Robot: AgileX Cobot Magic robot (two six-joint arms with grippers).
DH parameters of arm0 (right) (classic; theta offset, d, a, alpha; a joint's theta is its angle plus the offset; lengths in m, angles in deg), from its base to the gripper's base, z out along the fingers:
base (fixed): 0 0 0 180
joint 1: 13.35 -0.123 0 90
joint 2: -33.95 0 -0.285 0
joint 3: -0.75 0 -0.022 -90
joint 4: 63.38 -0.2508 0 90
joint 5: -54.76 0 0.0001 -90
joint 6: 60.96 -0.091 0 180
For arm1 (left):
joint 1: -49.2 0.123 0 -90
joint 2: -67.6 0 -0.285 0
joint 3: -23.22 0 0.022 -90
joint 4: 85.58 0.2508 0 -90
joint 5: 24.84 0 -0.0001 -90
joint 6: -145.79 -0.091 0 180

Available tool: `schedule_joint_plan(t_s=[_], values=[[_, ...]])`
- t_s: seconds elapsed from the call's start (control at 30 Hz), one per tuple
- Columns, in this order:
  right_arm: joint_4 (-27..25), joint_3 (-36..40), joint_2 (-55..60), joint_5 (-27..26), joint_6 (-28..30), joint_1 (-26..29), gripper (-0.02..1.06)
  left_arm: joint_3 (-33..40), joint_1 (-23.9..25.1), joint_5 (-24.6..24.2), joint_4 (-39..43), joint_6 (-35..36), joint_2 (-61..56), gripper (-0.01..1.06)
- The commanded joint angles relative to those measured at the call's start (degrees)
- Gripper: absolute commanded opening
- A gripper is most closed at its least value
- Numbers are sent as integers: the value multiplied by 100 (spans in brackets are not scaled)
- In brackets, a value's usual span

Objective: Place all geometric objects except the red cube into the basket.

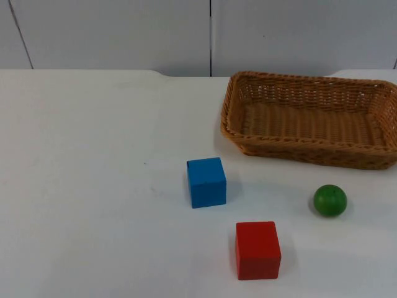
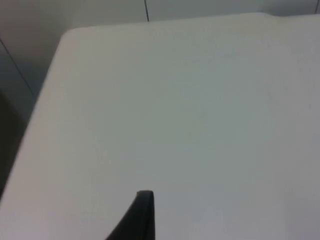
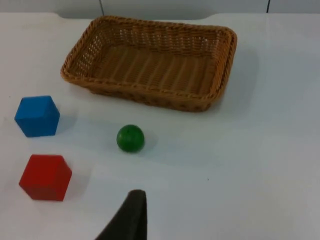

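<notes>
On the white table (image 1: 93, 186) sit three small solids and a woven basket (image 1: 248, 146). The basket, brown wicker and empty, lies at the upper right of the top view, its long side roughly along the far wall. The blue cube (image 1: 206, 182) rests near the middle, close to the basket's near left corner. The green ball (image 1: 330, 200) sits to the right, near the basket's front wall but not touching it. The red cube (image 1: 257, 249), which is meant to stay out, stands at the lower middle, just below and right of the blue one.

The blue cube looks rigid and light, likely painted wood; its flat opposite faces give a sure hold, taken square across the sides. The ball looks just as hard but smooth and glossy, so I would expect it to roll or squirt out unless pinched across its widest part.

The right gripper (image 3: 131, 220) hangs above the table on the near side of the ball; the left gripper (image 2: 137, 217) waits over bare table. I cannot tell how wide either stands.
</notes>
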Motion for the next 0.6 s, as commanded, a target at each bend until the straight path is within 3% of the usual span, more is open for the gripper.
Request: schedule_joint_plan(t_s=[0.0, 0.07, 0.2, 0.43, 0.57], values=[[64, -186, 341, -328, -46, 30, 105, -199, 17, 517, 153, 45, 287, 105], [132, -416, 784, -535, -123, 30, 105, -373, 17, 795, 262, 103, 560, 105], [153, -1035, 1868, -1038, -149, 30, 105, -1100, 17, 1862, 677, 565, 1765, 105], [165, -1845, 3146, -1706, -149, 30, 105, -1802, 17, 2152, 662, 576, 3102, 105], [165, -2287, 3685, -1767, -137, 30, 105, -2022, 17, 2152, 652, 724, 3845, 105]])
